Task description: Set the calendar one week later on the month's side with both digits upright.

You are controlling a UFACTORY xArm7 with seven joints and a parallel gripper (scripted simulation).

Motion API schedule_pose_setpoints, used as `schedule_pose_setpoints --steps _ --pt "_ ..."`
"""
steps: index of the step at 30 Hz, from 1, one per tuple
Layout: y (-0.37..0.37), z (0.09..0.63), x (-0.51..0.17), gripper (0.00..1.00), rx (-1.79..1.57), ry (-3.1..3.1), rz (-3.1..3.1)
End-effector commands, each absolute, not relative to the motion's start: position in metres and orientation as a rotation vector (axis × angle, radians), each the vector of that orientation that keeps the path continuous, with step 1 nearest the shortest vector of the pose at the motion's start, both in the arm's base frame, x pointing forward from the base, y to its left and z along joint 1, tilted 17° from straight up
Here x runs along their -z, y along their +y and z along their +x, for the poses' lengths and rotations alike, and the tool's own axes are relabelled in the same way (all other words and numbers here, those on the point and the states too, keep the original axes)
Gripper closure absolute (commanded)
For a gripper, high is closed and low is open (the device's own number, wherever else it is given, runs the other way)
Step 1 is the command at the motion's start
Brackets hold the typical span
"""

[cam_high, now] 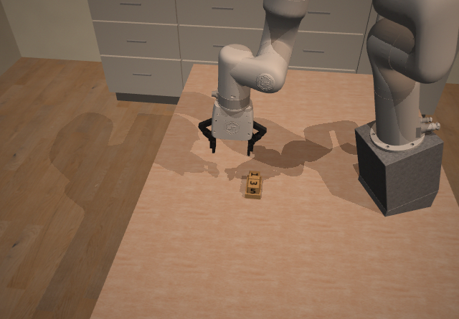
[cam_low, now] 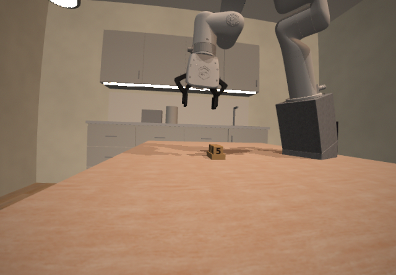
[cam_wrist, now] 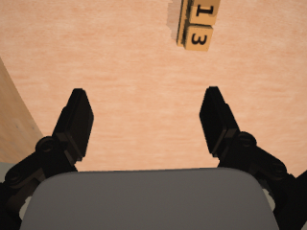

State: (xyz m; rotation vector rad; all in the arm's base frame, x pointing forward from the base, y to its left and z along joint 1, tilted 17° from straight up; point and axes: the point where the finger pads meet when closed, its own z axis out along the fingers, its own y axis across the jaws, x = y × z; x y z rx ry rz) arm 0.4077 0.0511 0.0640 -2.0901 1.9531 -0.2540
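The small wooden tray [cam_high: 253,197] [cam_low: 216,157] [cam_wrist: 179,35] stands on the table with two cubes in it, side by side in a row. The near cube [cam_high: 253,183] [cam_low: 218,151] [cam_wrist: 198,39] has a 3 on top and a 5 on its end face toward the top and exterior views. The far cube [cam_high: 254,174] [cam_wrist: 204,10] has a 1 on top. The long side faces' digits and any month's name cannot be read. My gripper [cam_high: 231,153] [cam_low: 199,107] [cam_wrist: 146,101] is open and empty, high above the table; in the wrist view the tray is ahead and to the right.
The arm's grey base block [cam_high: 400,178] [cam_low: 304,128] stands on the table [cam_high: 259,264] [cam_low: 198,220] to the right of the tray. The table's left edge shows at the left in the wrist view. Kitchen drawers [cam_high: 140,58] stand behind the table.
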Motion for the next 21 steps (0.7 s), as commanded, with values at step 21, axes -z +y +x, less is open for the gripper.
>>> schedule_pose_setpoints --steps 21 --pt "0.038 0.382 -0.045 0.0 0.207 1.967 -2.072"
